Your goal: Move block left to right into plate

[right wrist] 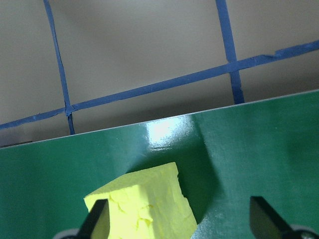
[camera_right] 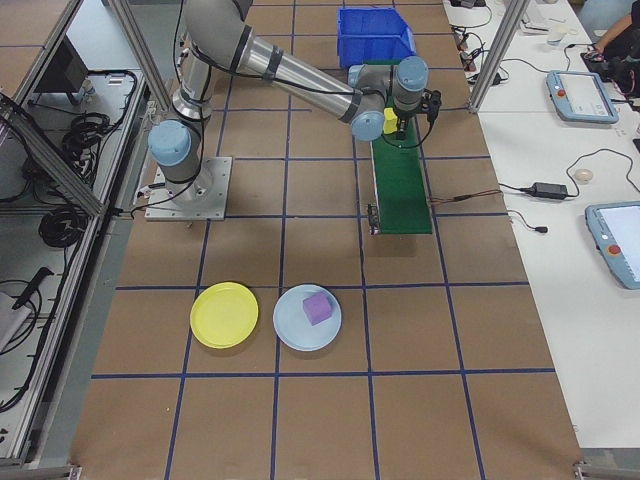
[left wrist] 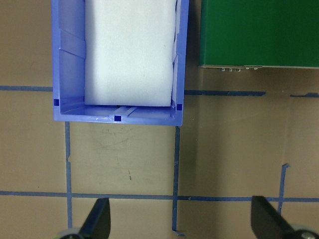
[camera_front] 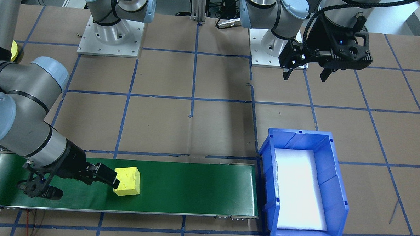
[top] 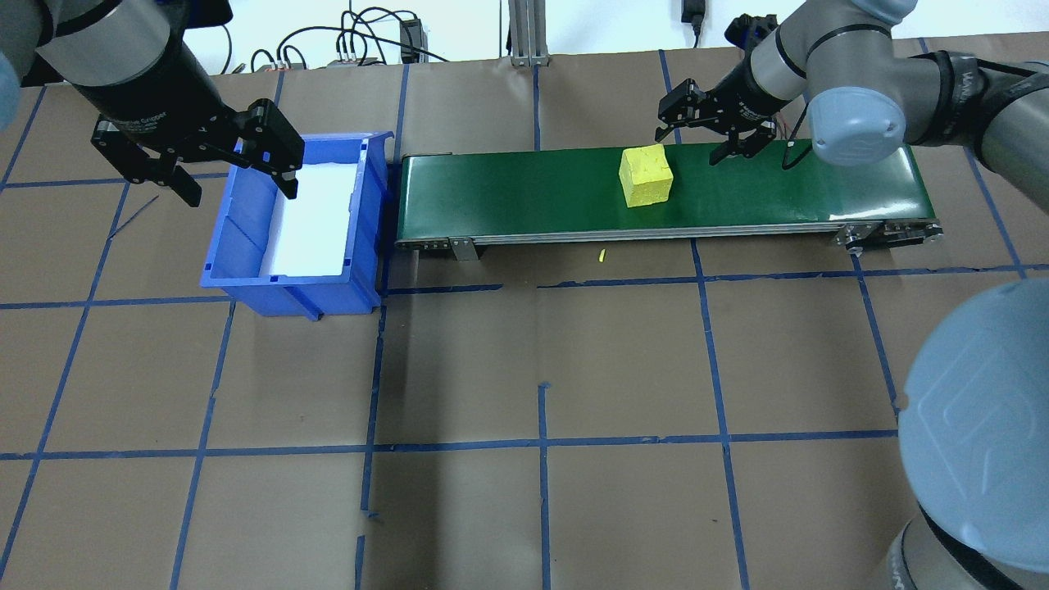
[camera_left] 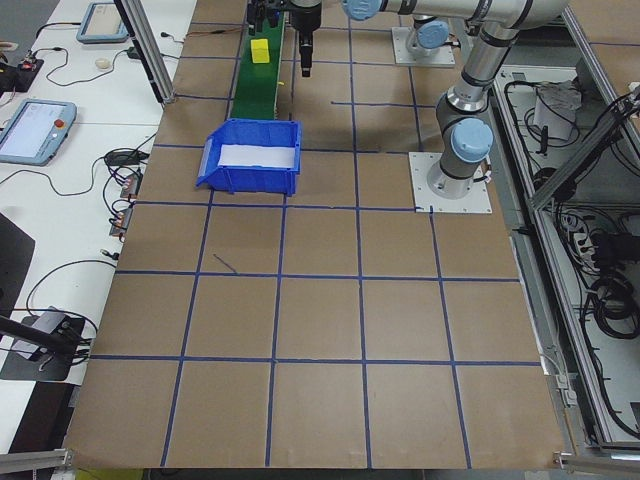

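One yellow block, one conveyor, two plates

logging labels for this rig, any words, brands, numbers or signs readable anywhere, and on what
None can be read for certain.
Left gripper: faint white lettering on the black wrist body just above it, too small and blurred to read.
Yellow block, green conveyor belt, blue bin: no print visible.
Handheld screens on the side bench: display content too small to read.
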